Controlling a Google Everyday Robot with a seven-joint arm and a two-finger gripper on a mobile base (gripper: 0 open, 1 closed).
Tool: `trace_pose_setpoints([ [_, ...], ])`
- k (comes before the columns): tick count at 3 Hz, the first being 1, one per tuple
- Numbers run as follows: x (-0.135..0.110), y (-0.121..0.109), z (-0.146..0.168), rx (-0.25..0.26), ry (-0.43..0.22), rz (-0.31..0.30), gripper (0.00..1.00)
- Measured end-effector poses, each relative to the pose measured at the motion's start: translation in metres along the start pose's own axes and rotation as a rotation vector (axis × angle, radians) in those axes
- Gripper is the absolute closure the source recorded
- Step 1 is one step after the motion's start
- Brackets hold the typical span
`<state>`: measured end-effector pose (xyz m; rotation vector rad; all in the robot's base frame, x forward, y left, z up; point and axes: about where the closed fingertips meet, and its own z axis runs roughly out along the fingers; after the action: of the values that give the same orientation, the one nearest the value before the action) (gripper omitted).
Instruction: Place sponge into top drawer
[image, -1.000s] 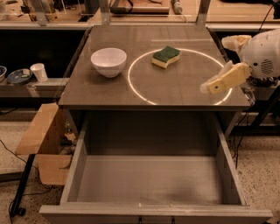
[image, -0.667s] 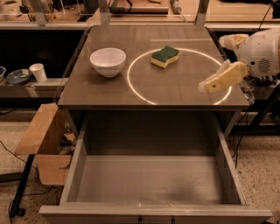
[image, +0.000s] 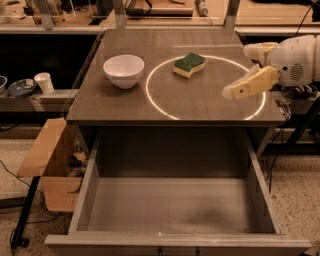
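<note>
The sponge (image: 189, 65), yellow with a dark green top, lies on the table top (image: 200, 102) at the far middle, inside a ring of light. The top drawer (image: 170, 205), wide and grey, is pulled out below the table's front edge and holds nothing. My gripper (image: 239, 71) reaches in from the right over the table's right side, to the right of the sponge and apart from it. Its two beige fingers (image: 250, 85) stand spread and hold nothing.
A white bowl (image: 123, 70) stands on the table left of the sponge. A cardboard box (image: 47, 150) sits on the floor left of the drawer. A paper cup (image: 44, 82) and a dish (image: 20, 87) rest on a low shelf at left.
My gripper has shifted a little to the left, toward the sponge. The sponge, bowl and drawer have not moved.
</note>
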<state>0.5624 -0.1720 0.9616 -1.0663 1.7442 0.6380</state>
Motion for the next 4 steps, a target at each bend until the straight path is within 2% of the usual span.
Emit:
trace_pose_setpoints([
  [1, -0.007, -0.004, 0.006, -0.022, -0.04, 0.043, 0.0],
  [2, -0.008, -0.006, 0.011, -0.025, -0.045, 0.042, 0.0],
  [4, -0.004, -0.041, 0.033, 0.042, 0.002, 0.042, 0.0],
])
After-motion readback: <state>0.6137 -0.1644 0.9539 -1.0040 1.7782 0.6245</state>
